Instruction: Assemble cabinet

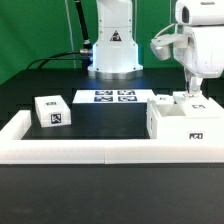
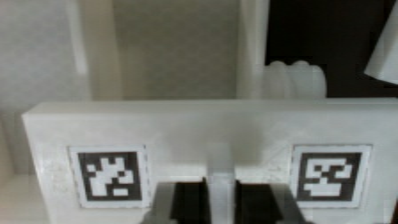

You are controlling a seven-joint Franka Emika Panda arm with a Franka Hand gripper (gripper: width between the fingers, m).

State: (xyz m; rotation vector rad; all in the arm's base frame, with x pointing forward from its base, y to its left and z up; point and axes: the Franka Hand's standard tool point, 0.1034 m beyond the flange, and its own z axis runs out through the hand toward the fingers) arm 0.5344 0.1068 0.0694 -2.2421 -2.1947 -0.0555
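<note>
— As the exterior view shows, how does the arm stand?
— Reaching in from above, gripper (image 1: 193,93) aimed straight down at the cabinet (image 1: 185,122), at that view's right.
— And the wrist view?
— Two tags (image 2: 111,175) face the camera; the jaws are narrow.

No words or numbers legible. A dark triangle sign (image 1: 116,38) marks the robot base (image 1: 114,60); square coded tags dot the marker board (image 1: 113,96), cabinet (image 1: 180,120) and a loose block (image 1: 50,108).

Exterior view frontal, slightly raised, wrist view close — both share the cabinet (image 1: 180,125)
</note>
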